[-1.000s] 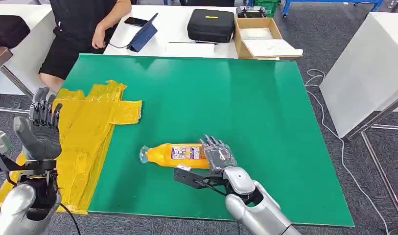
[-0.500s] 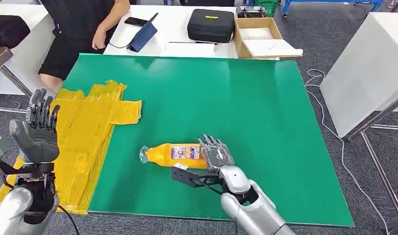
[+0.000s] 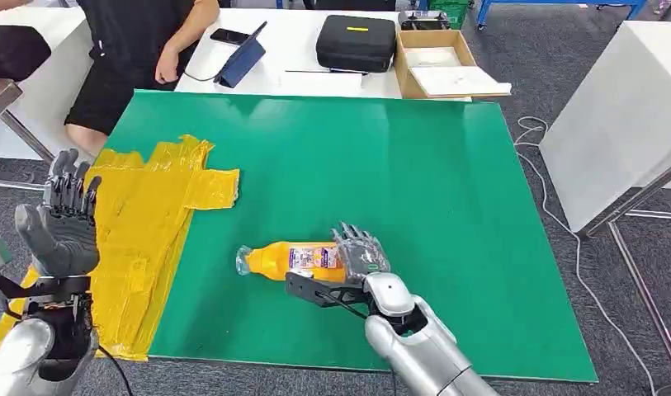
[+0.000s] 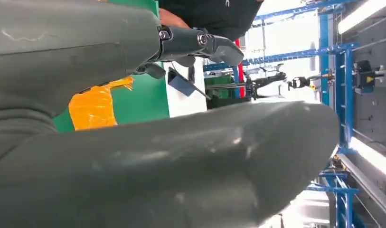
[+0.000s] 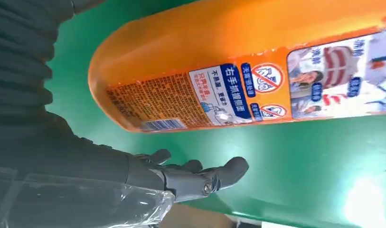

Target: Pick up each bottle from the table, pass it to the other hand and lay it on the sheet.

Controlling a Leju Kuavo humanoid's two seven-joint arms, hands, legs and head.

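While the orange plastic bottle [image 3: 295,259] lies on its side on the smooth green table mat [image 3: 447,214], the right hand [image 3: 361,254] is open at its base end, dark fingers reaching past the rounded body. The right wrist view shows the fingers past the bottle's flank but apart from it, with green mat between, so the hand is not clenched on it. The bottle is a long, glossy shape with a blunt, rounded base and a printed paper label [image 5: 238,95] in white, blue and orange; its clear cap end points toward the yellow sheet [image 3: 150,214]. That sheet, a crinkled, shiny film with ragged, folded edges, covers the mat's left side, well apart from the bottle. The left hand [image 3: 63,219] is raised upright over the sheet's near left part, palm open, fingers straight and slightly spread, holding nothing. A person in black sits beyond the table's far left corner.
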